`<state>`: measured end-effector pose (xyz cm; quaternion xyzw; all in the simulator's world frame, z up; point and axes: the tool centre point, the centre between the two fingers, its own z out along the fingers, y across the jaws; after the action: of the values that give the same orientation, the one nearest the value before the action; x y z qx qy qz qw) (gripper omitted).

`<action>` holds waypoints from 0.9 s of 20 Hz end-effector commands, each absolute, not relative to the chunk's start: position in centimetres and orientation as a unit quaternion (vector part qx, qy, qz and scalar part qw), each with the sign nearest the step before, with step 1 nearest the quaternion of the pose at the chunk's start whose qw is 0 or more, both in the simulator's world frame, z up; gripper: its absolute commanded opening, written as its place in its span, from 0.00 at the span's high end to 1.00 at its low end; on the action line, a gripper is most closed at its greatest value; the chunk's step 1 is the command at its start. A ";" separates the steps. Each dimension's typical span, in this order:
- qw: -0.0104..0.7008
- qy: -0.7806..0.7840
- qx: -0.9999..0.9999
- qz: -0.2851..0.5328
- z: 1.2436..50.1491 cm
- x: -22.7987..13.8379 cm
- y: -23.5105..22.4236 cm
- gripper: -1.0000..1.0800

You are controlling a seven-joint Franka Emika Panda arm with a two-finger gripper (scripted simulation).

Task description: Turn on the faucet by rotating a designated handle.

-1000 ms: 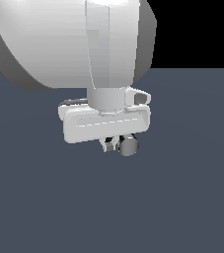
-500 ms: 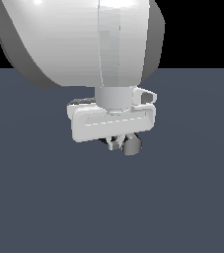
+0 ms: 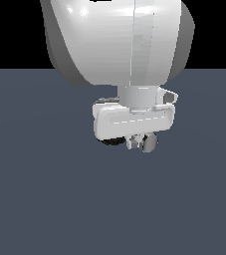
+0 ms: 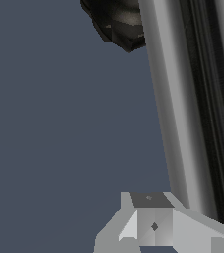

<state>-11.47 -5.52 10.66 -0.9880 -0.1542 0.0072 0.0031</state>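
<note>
In the exterior view the faucet is mostly hidden behind my white gripper (image 3: 134, 143). A bit of the black ridged base (image 3: 113, 141) shows at the hand's lower edge. The round end of the chrome handle (image 3: 150, 143) sits just beside the short fingers, on the exterior view's right. In the wrist view the handle (image 4: 182, 99) is a long shiny bar running close alongside one grey finger (image 4: 153, 225), and the black base (image 4: 116, 22) lies at its far end. Whether the finger touches the bar, and how the jaws stand, is unclear.
A flat dark blue-grey floor (image 3: 45, 199) surrounds the faucet. The bulky white arm link (image 3: 119, 40) fills the upper part of the exterior view.
The arm and hand have shifted toward the exterior view's right. The chrome handle end has moved the same way with them, and the black base now peeks out on the left.
</note>
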 end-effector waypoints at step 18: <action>0.000 -0.152 -0.988 0.000 10.8 -7.5 -13.9 1.00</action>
<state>-7.87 -12.26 10.66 -0.9870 -0.1604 0.0033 0.0031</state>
